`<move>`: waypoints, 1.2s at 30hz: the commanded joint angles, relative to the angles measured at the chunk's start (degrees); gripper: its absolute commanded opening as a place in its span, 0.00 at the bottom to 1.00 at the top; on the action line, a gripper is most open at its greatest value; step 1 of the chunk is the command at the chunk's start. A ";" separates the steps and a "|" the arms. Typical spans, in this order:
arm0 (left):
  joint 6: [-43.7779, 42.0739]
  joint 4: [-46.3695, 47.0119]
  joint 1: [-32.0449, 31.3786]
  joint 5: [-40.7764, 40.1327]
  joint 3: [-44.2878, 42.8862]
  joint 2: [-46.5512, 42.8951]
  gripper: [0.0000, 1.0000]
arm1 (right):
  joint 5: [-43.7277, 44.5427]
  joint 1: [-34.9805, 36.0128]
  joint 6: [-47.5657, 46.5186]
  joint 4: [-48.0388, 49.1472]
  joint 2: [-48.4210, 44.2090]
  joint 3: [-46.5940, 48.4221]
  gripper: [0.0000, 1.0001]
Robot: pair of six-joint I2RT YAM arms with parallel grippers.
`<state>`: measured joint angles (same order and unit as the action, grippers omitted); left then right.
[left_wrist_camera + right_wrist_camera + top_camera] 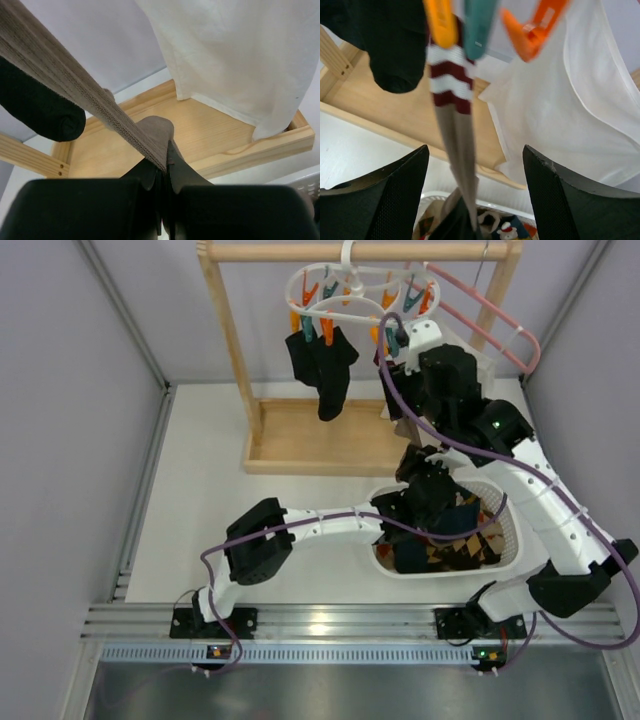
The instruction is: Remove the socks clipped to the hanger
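The white hanger point(350, 290) hangs from the wooden rack's top bar with orange and teal clips. Two dark socks point(322, 365) dangle from its left side. A brown sock point(457, 135) with a red-and-white striped cuff is clipped by an orange clip point(440, 22) and a teal clip point(479, 25). It runs taut down to my left gripper point(167, 165), which is shut on its lower end point(75, 95). My right gripper point(475, 150) is open just below the clips, one finger on each side of the brown sock without touching it. In the top view it sits by the hanger's right side point(400, 340).
A white cloth bag point(570, 100) hangs right of the brown sock. A pink wire hanger point(490, 315) is on the rack's right end. A white basket point(510, 540) holding patterned socks sits below my left gripper point(415, 465). The rack's wooden base tray point(310, 440) lies behind.
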<state>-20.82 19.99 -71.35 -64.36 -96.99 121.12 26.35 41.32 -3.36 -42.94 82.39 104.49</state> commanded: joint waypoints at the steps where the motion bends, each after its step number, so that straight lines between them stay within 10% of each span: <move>1: 5.16 0.58 -0.81 1.95 2.50 -4.57 0.00 | -14.38 -6.42 1.86 -2.06 -3.99 -2.53 0.72; 11: 6.84 0.67 -0.81 2.22 3.39 -6.07 0.00 | -23.97 -10.56 -1.30 -6.01 1.10 -2.10 0.61; 21: 8.51 0.75 -0.63 3.18 7.16 -9.67 0.05 | -26.08 -11.70 -2.27 -3.30 1.29 -4.02 0.08; 23: 8.60 0.67 -0.63 3.97 8.22 -10.55 0.19 | -28.10 -12.05 -2.27 -2.07 0.76 -4.73 0.00; 24: 8.60 0.75 -0.63 4.32 8.92 -10.90 0.47 | -29.41 -12.14 -2.27 -0.15 -0.38 -6.21 0.00; 27: 11.75 0.67 -0.46 6.34 13.83 -14.50 0.87 | -30.39 -12.75 -2.01 1.97 -2.14 -7.98 0.00; 36: 27.56 0.58 0.77 19.86 40.54 -36.90 0.98 | -40.21 -16.88 -2.80 4.35 -4.69 -11.58 0.00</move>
<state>-2.17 18.55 -71.37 -51.68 -61.30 93.58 -7.70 25.63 -5.43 -41.17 79.99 94.04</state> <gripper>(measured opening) 0.982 0.010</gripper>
